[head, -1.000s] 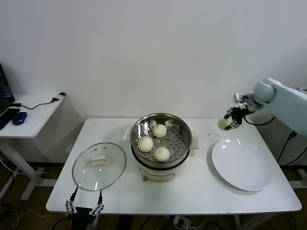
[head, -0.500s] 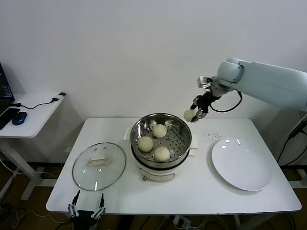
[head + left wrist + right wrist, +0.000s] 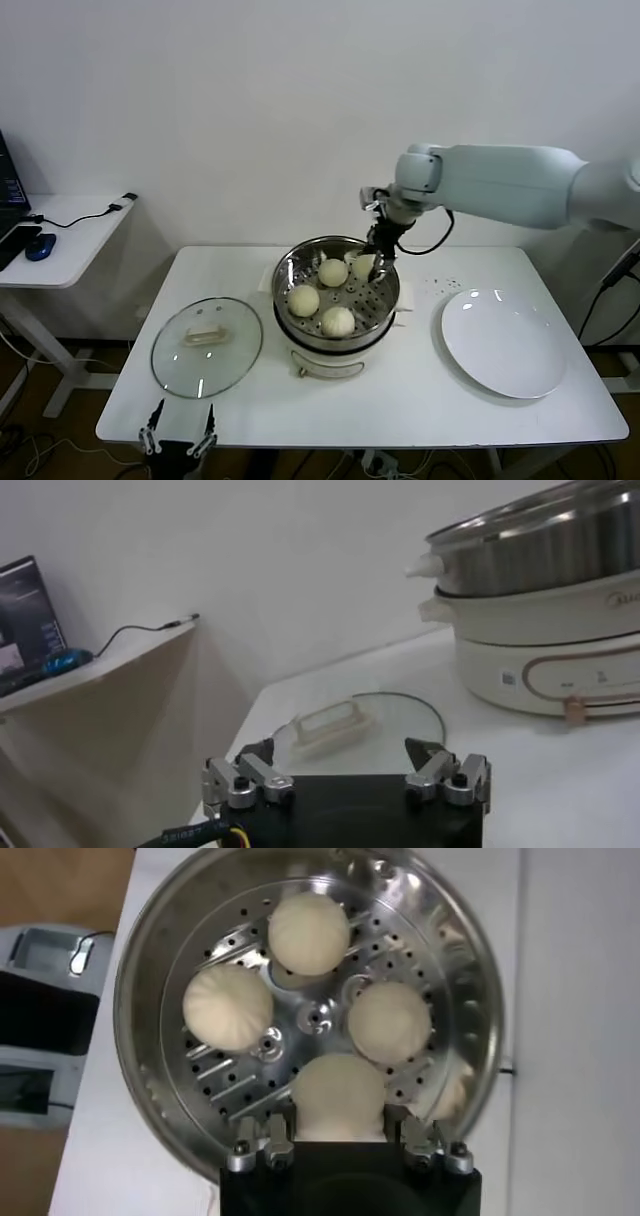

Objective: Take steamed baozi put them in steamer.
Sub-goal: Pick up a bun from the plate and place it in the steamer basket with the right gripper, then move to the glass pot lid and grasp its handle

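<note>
The steamer (image 3: 383,300) is a shiny perforated steel basket on a white cooker base at the table's middle. Three cream-white baozi lie in it: one at the back (image 3: 332,272), one at the left (image 3: 303,300), one at the front (image 3: 338,321). My right gripper (image 3: 366,266) is over the basket's far right part, shut on a fourth baozi (image 3: 339,1098) held just above the perforated bottom (image 3: 318,1018). My left gripper (image 3: 177,438) is open and empty above the table's front left edge, near the glass lid.
A round glass lid (image 3: 206,346) with a white handle lies on the table left of the steamer; it shows in the left wrist view (image 3: 365,720). A flat white plate (image 3: 503,342) lies at the right. A side desk (image 3: 62,235) stands at far left.
My right arm has carried the baozi leftward from above the plate, past the steamer's far right rim, and lowered it inside the basket. The left arm has stayed put.
</note>
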`<state>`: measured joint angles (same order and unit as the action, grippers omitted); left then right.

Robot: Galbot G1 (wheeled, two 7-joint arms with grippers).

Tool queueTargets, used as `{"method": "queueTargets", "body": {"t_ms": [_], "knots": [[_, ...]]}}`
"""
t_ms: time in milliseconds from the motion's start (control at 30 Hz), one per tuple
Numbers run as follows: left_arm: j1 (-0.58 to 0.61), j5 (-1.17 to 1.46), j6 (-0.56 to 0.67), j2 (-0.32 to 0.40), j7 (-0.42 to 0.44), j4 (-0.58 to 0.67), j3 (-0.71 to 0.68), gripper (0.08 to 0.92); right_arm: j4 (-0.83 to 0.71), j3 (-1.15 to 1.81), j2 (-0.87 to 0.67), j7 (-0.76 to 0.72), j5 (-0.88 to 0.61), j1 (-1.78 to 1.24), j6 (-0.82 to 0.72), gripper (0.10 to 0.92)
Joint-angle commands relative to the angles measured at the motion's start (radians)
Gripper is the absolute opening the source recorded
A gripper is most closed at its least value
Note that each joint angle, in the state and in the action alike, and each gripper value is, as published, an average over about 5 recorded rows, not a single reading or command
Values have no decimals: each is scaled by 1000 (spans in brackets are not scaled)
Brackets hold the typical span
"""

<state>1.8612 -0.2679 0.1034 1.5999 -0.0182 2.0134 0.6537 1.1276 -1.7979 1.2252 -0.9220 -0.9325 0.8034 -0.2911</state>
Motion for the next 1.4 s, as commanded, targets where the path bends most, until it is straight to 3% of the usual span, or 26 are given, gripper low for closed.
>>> {"method": "queueTargets", "body": {"t_ms": [33,333,600,833,1100,1400], "knots": [[-2,12,3,-23,-1,-17,8,823,-24,-46,87,31,-28,-85,-14,577],[-10,14,2,-26,-1,-28,8,823,-33,-49,70,36,-2,-105,-16,595],[-10,9,1,-25,-1,-23,6,823,-30,-24,52,45,-7,-104,-20,775],[-6,7,2,-25,-2,-17,8,823,0,-5,-1,22,-7,-62,-12,822],[-7,0,1,-24,-2,-9,7,823,62,58,-168,29,-20,0,81,823],[1,-28,7,-20,-10,10,20,823,210,203,-466,267,-114,-34,330,823]]}}
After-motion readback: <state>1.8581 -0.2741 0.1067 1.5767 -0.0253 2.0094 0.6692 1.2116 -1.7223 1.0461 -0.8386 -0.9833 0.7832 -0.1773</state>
